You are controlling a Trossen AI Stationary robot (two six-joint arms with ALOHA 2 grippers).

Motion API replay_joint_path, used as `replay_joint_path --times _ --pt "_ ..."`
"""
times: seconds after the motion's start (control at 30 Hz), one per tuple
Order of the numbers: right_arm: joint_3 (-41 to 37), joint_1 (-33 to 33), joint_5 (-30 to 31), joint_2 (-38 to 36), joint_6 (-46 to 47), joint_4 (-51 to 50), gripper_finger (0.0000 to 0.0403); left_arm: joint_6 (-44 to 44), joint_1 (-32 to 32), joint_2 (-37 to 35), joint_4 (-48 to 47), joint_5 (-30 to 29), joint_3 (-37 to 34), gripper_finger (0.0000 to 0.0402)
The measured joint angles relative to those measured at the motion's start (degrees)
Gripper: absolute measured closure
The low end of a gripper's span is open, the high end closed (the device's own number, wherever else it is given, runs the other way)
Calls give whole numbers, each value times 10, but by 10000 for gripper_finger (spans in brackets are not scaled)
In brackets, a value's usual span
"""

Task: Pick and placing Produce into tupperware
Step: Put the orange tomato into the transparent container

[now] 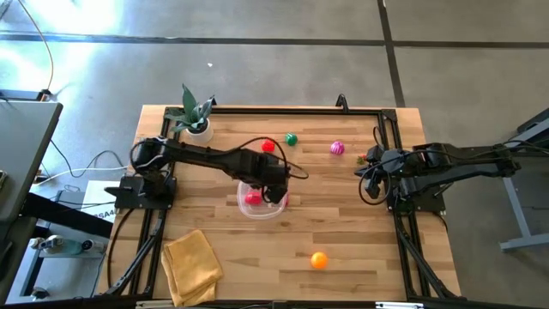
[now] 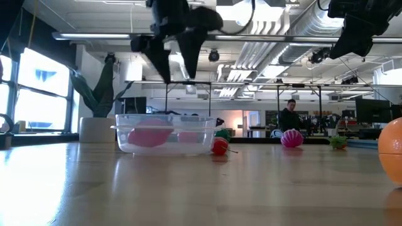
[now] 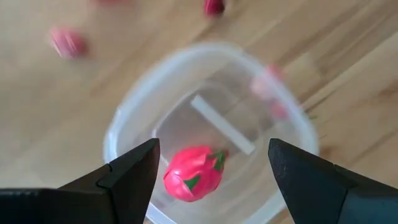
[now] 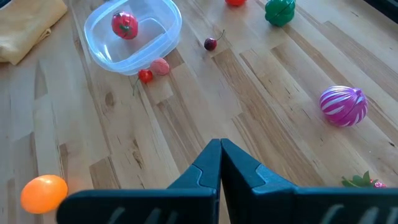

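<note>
Pink produce (image 3: 193, 173) in tupperware (image 3: 127, 112), below left gripper (image 3: 211, 163), jaws wide open, empty.

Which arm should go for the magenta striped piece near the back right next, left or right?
Right. The magenta striped piece lies close to the right gripper, which is shut and idle. The left gripper hangs open over the tub.
</note>
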Motion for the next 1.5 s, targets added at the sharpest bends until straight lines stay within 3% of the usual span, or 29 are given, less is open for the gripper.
replay_joint_path --times 0.2,0.37,0.63,0.9,1.13,1.5 --pt "0 0 0 0 0 0 402 86 0 -1 -65 -92 109 110" --pt "0 0 0 0 0 0 402 133 15 -1 -101 -136 159 110" --pt "0 0 0 0 0 0 402 133 127 -1 -103 -13 157 110" --pt "0 0 0 0 0 0 402 191 234 0 34 19 116 110" --pt "0 0 0 0 0 0 402 186 276 25 71 24 61 110" --pt "0 0 0 0 0 0 402 186 317 113 97 131 43 110"
